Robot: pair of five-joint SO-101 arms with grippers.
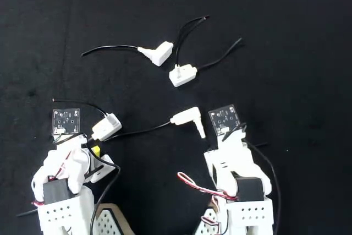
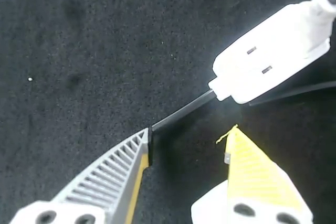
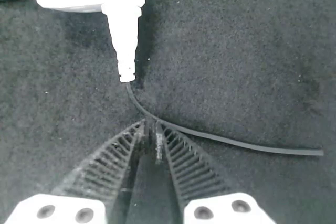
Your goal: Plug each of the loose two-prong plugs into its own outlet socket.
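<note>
Left pincer (image 2: 190,132): standing apart, one grey ribbed finger and one yellow, hovering just beside the slotted socket (image 2: 262,59) with nothing between them
Black lead (image 2: 181,113): running from the slotted socket's near end to the grey fingertip
Right pincer (image 3: 151,127): fingers pressing together, tips sitting right at the plug cord (image 3: 220,139); I cannot tell whether the cord is being nipped or is only passing under them
Angled plug (image 1: 186,116): lying flat near the slotted socket, on the side toward the right arm, already plugged into a socket
Wedge-shaped piece (image 1: 159,53) and blocky piece (image 1: 182,74): lying beyond the slotted socket, away from both arms, near each other; too small to tell prongs from slots
Surface (image 1: 286,70): dark and felt-like, carrying everything around the slotted socket
Handling, as I am judging it: the white bodies are looking light, hard and smooth, so they are likely to slide or spin when nudged; the cords are looking limp and will be tugging each body off line
Where to hold, as I am judging it: across the plug's flat sides, behind the prongs, not by the cord or the strain relief
Socket: looking light enough to skid when pushed, so it is probably needing the other pincer bracing it
</note>
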